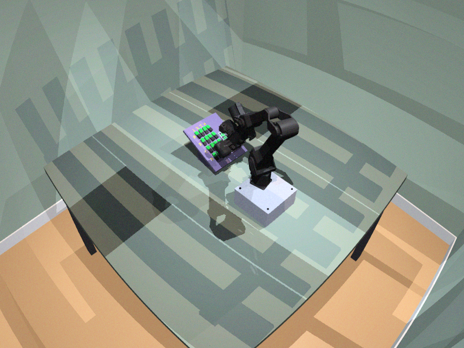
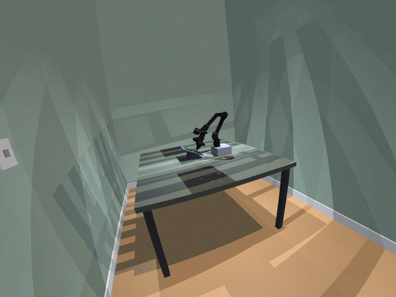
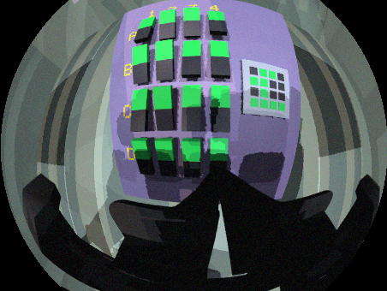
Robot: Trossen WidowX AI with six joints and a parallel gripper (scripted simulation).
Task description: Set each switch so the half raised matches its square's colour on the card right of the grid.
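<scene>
The purple panel (image 1: 214, 118) (image 3: 261, 26) carries switches in rows A to D. In the wrist view, switches A1 (image 3: 144, 33), A4 (image 3: 217, 27), B3 (image 3: 191, 65) and B4 (image 3: 220, 68) look dark-half up; A2, A3, B1 and B2 look green-half up. Row C, with C2 (image 3: 163, 98), looks green-half up. Row D is shaded and hard to read. The card (image 3: 264, 82) shows, far to near: dark, green, green, dark; green, green, dark, dark; dark, green, dark, dark; all green. My gripper (image 2: 197, 149) (image 3: 217, 173) is shut, its tip low by D4's near edge; contact is unclear.
The arm's pale base box (image 1: 265, 198) (image 2: 221, 149) stands on the striped table (image 1: 149, 243) (image 2: 204, 191) on the near side of the panel. The panel tilts up at its far edge. The arm covers part of the panel and card in the top view.
</scene>
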